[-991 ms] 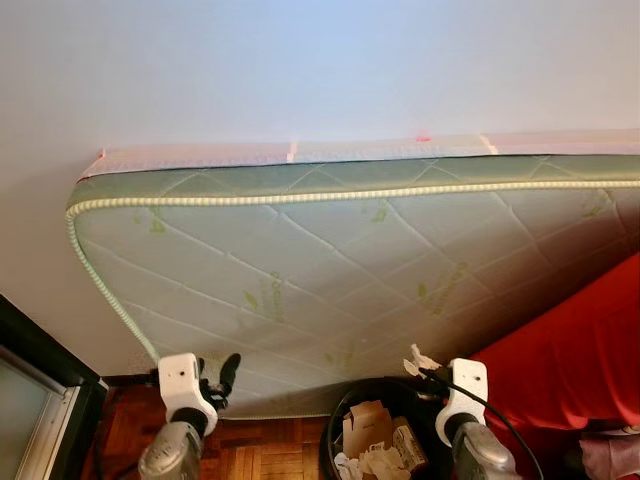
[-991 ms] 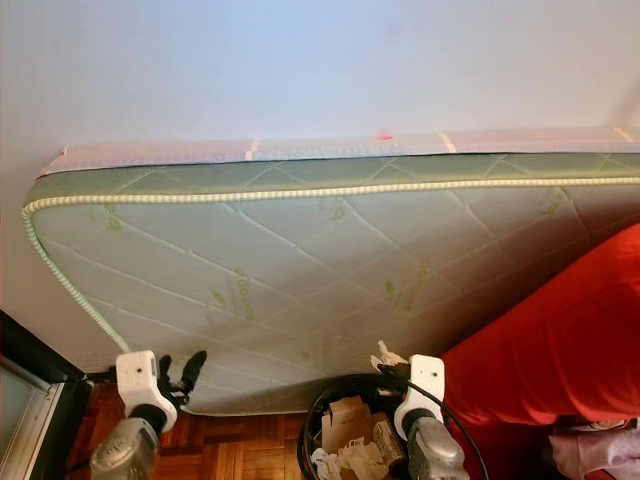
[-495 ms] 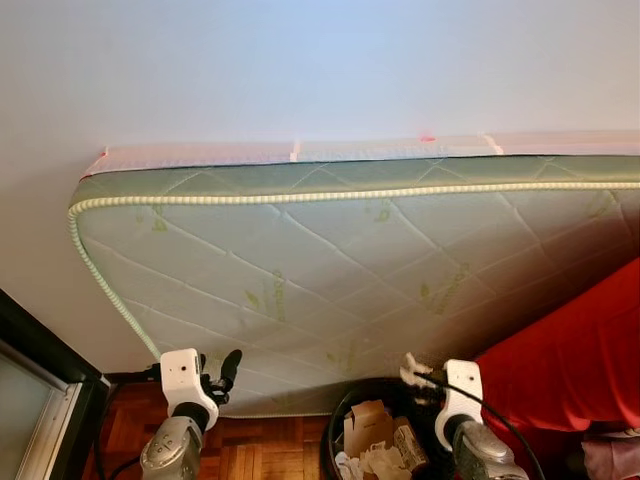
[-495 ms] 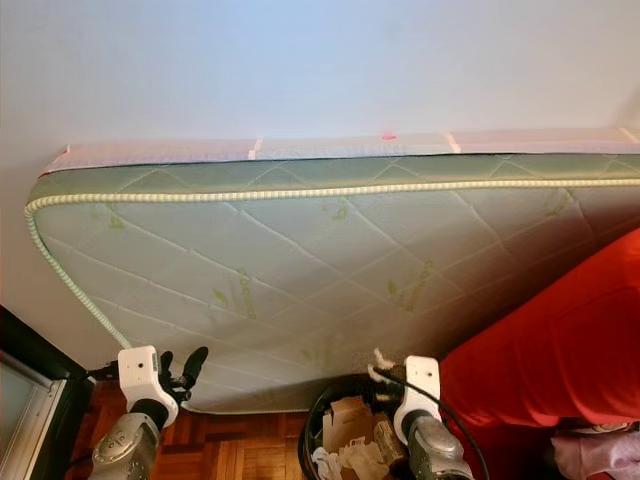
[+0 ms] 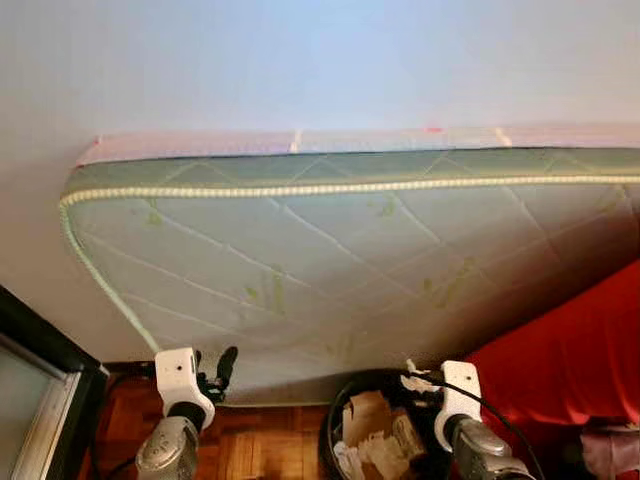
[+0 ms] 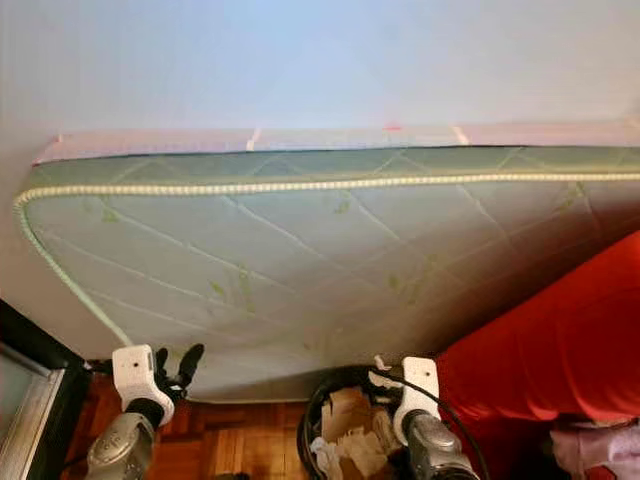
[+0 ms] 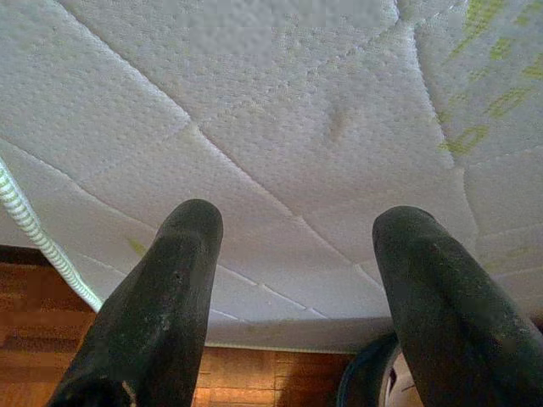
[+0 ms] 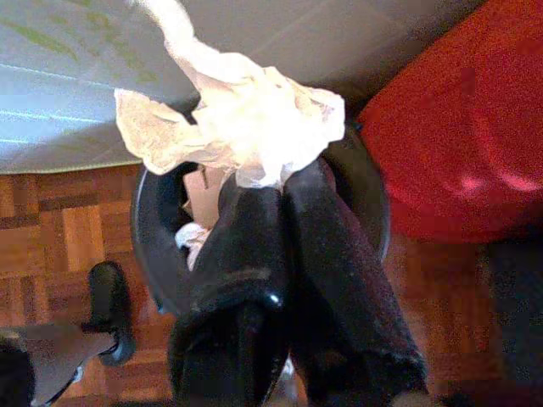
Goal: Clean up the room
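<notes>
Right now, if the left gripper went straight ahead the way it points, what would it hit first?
Most likely the quilted mattress leaning on the wall: the open left gripper points straight at its face, with nothing between, though depth is unclear.

Left gripper [image 7: 293,246] fingers spread apart, quilted mattress [image 7: 280,127] beyond, parquet floor [image 7: 51,305] below.

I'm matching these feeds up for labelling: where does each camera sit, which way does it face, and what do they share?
Left and right eye views: on the head, facing forward and down at the mattress against the wall; both silver arms show.
Left wrist view: looks along the open left gripper at the mattress.
Right wrist view: looks along the right gripper, shut on crumpled tissue, down into the black bin.
Shared: mattress, bin, wooden floor, red cover.
</notes>
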`<state>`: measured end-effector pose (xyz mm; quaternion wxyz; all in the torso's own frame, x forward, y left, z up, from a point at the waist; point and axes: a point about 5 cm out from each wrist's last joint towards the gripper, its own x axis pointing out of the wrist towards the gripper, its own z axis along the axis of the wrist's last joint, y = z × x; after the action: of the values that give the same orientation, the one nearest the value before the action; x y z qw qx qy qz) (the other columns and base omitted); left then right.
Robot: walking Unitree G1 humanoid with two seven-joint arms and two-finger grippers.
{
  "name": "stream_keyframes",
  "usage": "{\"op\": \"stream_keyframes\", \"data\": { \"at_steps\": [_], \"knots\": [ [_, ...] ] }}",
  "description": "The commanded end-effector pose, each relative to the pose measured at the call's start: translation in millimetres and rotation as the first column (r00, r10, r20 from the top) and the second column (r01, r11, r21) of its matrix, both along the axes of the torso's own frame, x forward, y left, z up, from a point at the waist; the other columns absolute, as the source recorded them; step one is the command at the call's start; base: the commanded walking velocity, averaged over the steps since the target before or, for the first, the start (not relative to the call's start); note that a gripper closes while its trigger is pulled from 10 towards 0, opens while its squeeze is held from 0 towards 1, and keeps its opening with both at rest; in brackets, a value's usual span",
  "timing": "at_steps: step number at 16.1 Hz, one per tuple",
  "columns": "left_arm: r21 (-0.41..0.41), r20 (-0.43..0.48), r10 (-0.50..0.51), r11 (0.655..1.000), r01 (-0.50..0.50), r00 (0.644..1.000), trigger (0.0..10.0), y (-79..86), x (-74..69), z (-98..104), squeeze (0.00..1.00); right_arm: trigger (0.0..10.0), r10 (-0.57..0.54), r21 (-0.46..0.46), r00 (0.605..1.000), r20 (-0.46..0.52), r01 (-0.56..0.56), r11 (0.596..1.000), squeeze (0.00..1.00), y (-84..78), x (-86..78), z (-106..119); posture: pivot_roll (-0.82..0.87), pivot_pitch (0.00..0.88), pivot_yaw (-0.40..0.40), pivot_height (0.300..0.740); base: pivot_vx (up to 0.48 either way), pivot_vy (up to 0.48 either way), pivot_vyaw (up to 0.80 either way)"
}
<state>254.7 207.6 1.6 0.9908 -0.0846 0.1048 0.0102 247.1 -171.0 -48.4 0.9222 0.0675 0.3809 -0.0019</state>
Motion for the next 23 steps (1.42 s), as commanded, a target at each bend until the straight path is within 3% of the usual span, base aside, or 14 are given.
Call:
{"op": "stream_keyframes", "data": {
  "at_steps": [1,5,6,7,15,23],
  "knots": [
    [-0.009,-0.024,0.009,1.0,-0.009,1.0,10.0,0.8,-5.0,-4,0.0,10.0,0.005,-0.008,0.999,-0.036,-0.006,1.0,0.0,0.6,-4.5,-4,0.24,0.16,-0.058,0.74,0.0,0.0,0.0],
    [-0.002,-0.027,0.005,1.0,-0.005,1.0,10.0,-0.9,-7.0,-4,0.0,10.0,-0.005,0.019,0.999,-0.046,0.006,1.0,0.0,1.5,-10.6,-8,0.25,0.152,-0.059,0.74,0.0,0.0,0.0],
    [-0.003,-0.028,0.01,1.0,-0.01,1.0,10.0,-0.3,-7.0,-4,0.0,10.0,-0.003,0.01,0.998,-0.055,0.003,1.0,0.73,0.7,-11.9,-9,0.25,0.149,-0.058,0.74,0.0,0.0,0.0],
    [-0.004,-0.029,0.012,1.0,-0.012,1.0,10.0,-0.1,-7.2,-4,0.0,10.0,0.012,-0.003,0.998,-0.058,-0.013,1.0,1.0,-0.7,-12.4,-9,0.25,0.145,-0.059,0.74,0.0,0.0,0.0],
    [0.007,-0.055,0.017,1.0,-0.017,0.998,10.0,2.9,-6.8,-6,0.0,10.0,0.027,0.017,0.999,-0.022,-0.027,0.999,1.0,16.2,-2.2,-3,0.25,0.134,-0.053,0.74,0.0,0.0,0.0],
    [0.006,-0.069,0.019,1.0,-0.019,0.997,10.0,3.1,-6.7,-9,0.0,10.0,0.056,0.006,0.998,-0.028,-0.056,0.998,1.0,10.4,3.6,1,0.25,0.13,-0.056,0.74,0.0,0.0,0.0]
  ]
}}
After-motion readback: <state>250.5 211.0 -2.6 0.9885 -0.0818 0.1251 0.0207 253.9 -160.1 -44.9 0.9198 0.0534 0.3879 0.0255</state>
